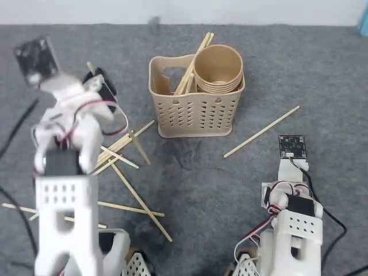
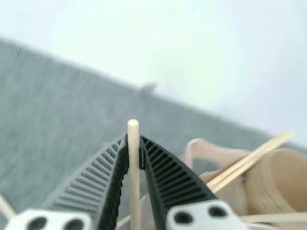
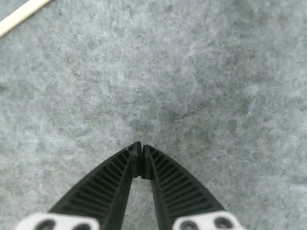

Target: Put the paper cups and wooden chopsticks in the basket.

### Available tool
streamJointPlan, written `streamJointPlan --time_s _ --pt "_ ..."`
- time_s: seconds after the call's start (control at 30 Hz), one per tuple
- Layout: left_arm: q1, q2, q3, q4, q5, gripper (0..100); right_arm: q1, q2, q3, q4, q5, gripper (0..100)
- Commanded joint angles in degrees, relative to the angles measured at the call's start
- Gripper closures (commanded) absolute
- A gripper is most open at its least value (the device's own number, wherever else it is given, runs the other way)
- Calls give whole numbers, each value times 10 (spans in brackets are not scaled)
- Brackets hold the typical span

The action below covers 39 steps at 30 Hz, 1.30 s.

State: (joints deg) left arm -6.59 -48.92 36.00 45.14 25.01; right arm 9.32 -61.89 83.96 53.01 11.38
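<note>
My left gripper (image 2: 134,143) is shut on a wooden chopstick (image 2: 133,167) that stands up between its fingers, raised above the carpet to the left of the basket (image 2: 204,149). In the high view that gripper (image 1: 96,83) hangs left of the beige basket (image 1: 195,118). Stacked paper cups (image 1: 218,72) and a few chopsticks (image 1: 194,62) sit in the basket. Several loose chopsticks (image 1: 123,152) lie on the carpet under the left arm. One more chopstick (image 1: 261,131) lies right of the basket. My right gripper (image 3: 141,160) is shut on nothing, low over bare carpet.
Grey carpet covers the table, with open room in front of the basket and between the arms. The right arm (image 1: 290,213) stands at the front right. A chopstick end (image 3: 21,14) shows beyond the right gripper. A white wall runs behind the carpet's far edge.
</note>
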Motion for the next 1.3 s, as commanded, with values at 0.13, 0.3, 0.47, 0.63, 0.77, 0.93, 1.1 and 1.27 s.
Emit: streamJointPlan --time_s 0.13,0.3,0.47,0.63,0.77,0.93,1.1,1.27 --pt "55 -155 8 -190 -7 987 0 -13 -7 -9 5 991" --pt "110 -171 25 -410 -7 987 0 -13 -6 -9 4 991" --pt "142 -132 9 -452 -7 987 1 -13 -6 -9 4 991" --pt "134 -44 -1 -455 -7 987 0 -13 -6 -9 5 991" --pt "132 12 4 -456 -8 987 0 -13 -6 -9 6 991" --pt "132 58 14 -462 -8 987 1 -13 -6 -9 8 991" --pt "133 78 95 -564 -8 987 1 -13 -6 -9 8 991" --pt "149 76 176 -585 -17 987 0 -13 -6 -9 8 991"
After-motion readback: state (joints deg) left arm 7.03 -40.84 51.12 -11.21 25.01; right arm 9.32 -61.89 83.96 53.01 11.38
